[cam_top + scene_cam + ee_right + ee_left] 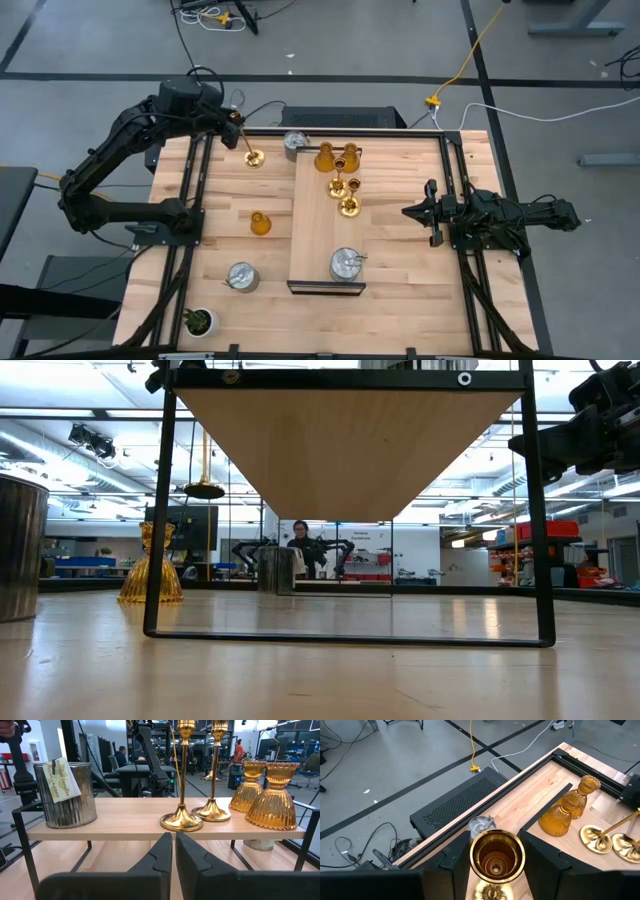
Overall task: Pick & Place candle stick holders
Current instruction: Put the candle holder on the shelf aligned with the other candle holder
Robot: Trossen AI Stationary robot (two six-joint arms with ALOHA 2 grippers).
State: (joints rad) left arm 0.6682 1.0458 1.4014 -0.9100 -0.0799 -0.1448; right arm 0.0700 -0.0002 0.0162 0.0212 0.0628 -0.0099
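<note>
Our left gripper (495,870) clamps 1 gold holder (496,856) between its fingers, stem upright, lifted clear of the table. The raised shelf (312,215) lies just to that gripper's right (2 gold holders already stand there). Farther right, our right gripper (173,851) waits, fingers pressed together, empty.

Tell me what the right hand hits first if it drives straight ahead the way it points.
Probably the raised shelf's edge: the shut right hand points at it, about level with the board. Just behind stands a gold holder. Depth is hard to judge.
</note>
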